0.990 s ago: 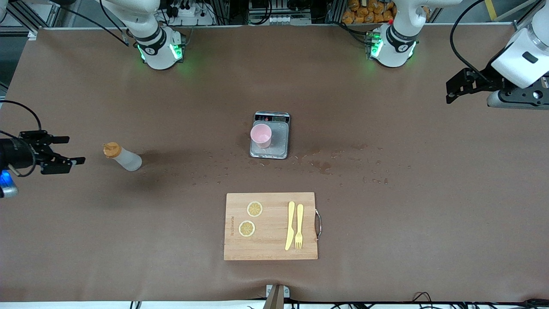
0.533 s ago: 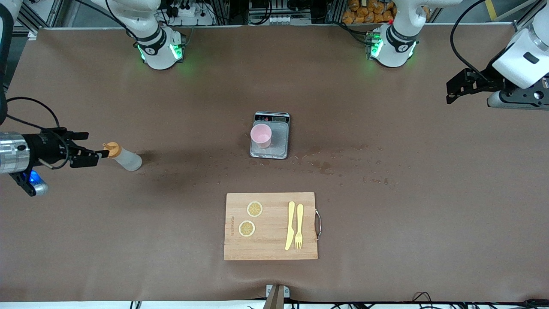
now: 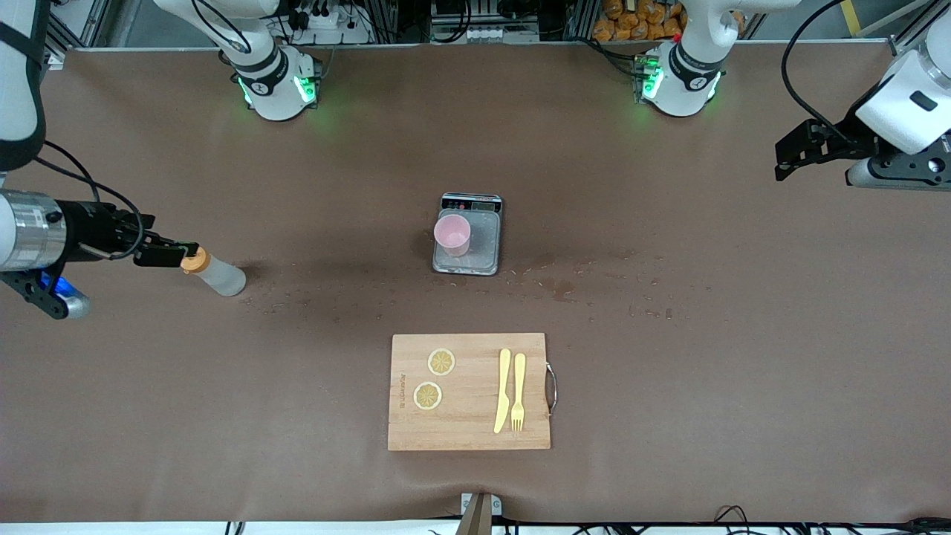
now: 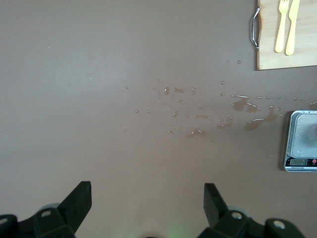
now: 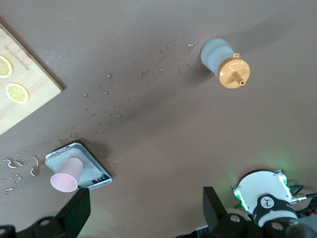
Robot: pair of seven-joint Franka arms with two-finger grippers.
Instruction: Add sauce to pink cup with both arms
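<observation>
Brown worktop [image 3: 669,416]. Small translucent whitish squeeze bottle with an orange nozzle cap [image 3: 214,273] stands upright toward the right arm's end. Seen from the right wrist, the bottle [image 5: 224,63] is viewed from above, nozzle up.

Right gripper [image 3: 172,254] hangs high above the worktop, well clear of the orange cap; jaws open, nothing between them, no contact visible. The right wrist view shows both black fingers [image 5: 75,212] spread wide.

Small pale pink plastic tumbler [image 3: 452,235] stands upright on a grey digital scale [image 3: 483,249] at mid-worktop, well apart from the bottle. Water droplets [image 3: 565,286] are scattered beside the scale.

Left gripper [image 3: 789,152] waits over the worktop at the left arm's end; jaws open, empty.

Wooden cutting board [image 3: 468,431], nearer the camera than the scale, carries two lemon slices [image 3: 441,362], a yellow knife [image 3: 503,390] and a yellow fork [image 3: 518,391].
</observation>
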